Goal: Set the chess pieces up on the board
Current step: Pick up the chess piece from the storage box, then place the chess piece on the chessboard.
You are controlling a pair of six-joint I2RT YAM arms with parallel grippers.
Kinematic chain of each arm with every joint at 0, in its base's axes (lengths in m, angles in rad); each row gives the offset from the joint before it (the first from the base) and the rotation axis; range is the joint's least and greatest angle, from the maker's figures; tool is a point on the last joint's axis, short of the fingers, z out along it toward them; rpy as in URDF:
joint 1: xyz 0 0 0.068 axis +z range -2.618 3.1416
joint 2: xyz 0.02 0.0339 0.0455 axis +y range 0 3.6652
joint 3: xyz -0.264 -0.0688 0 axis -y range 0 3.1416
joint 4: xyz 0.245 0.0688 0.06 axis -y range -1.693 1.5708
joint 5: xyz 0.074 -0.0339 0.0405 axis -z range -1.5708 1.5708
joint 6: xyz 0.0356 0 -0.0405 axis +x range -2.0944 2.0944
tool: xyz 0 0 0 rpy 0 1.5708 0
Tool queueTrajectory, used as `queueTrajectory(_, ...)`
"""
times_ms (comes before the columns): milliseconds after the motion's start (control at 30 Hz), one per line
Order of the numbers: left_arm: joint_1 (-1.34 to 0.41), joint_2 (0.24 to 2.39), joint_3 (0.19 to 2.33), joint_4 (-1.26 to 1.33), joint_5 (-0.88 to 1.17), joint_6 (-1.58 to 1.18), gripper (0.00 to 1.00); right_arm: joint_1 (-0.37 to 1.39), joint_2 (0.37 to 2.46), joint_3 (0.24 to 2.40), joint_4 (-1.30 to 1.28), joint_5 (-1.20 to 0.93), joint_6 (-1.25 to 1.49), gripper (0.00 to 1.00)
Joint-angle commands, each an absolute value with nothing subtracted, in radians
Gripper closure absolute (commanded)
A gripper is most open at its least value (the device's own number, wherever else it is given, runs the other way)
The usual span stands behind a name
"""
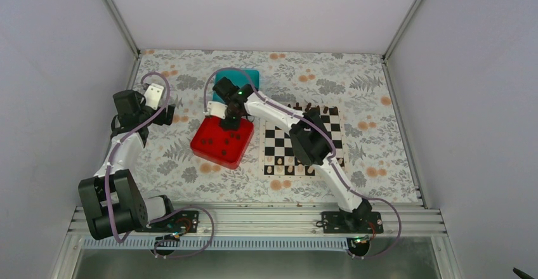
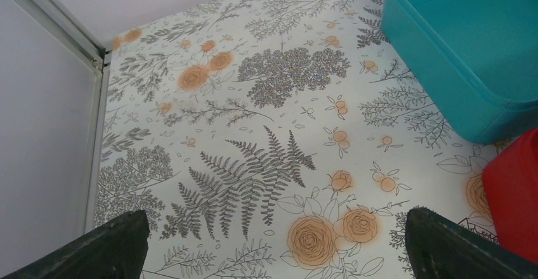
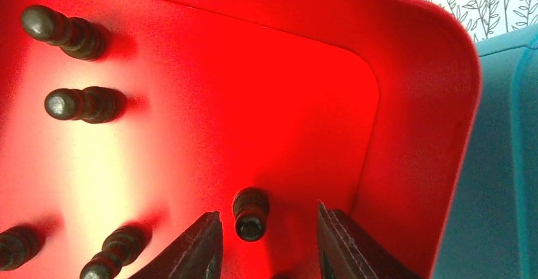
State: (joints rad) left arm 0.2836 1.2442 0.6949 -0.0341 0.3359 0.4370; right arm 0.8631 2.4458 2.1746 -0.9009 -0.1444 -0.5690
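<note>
Right gripper: we see the right gripper (image 3: 268, 231) low inside the red tray (image 3: 438, 89), its jaws apart and holding nothing.
Piece between the fingers: one dark piece (image 3: 251, 212) sits on the tray floor near a corner, between the two fingers (image 3: 203, 247). There is a gap on each side and we see no contact.
Other chess pieces: more dark chess pieces (image 3: 85, 104) are scattered over the tray floor, apart from one another. We cannot tell whether they stand or lie. In the top view a few are along the far edge of the board (image 1: 276, 142).
Board: it lies flat just to the right of the tray. The right arm reaches across it, and pale pieces (image 1: 287, 168) line its near edge.
Left gripper: we find the left gripper (image 2: 273, 244) spread wide and empty above the floral cloth (image 2: 254, 133), with the teal box (image 2: 457, 44) off to its right.
</note>
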Motion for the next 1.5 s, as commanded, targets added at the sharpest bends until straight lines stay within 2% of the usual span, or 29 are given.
queueTrajectory(0,0.294,1.229,0.683,-0.009,0.374,0.429,0.00,0.869,2.482,2.202,-0.892,-0.147,-0.550,0.61)
queueTrajectory(267,0.301,1.233,0.683,-0.010,0.387,0.431,0.00,0.869,2.495,2.199,-0.893,-0.150,-0.548,0.70)
queueTrajectory(433,0.303,1.232,0.683,-0.010,0.391,0.429,0.00,0.870,2.492,2.203,-0.894,-0.157,-0.546,0.85)
queueTrajectory(667,0.305,1.233,0.684,-0.011,0.395,0.428,0.00,0.869,2.430,2.200,-0.894,-0.186,-0.541,0.96)
queueTrajectory(1000,0.308,1.232,0.688,-0.014,0.393,0.426,0.00,0.836,2.263,2.179,-0.956,-0.156,-0.542,0.96)
queueTrajectory(1467,0.311,1.236,0.690,-0.011,0.390,0.422,0.00,0.637,1.987,1.762,-0.859,-0.157,-0.517,0.96)
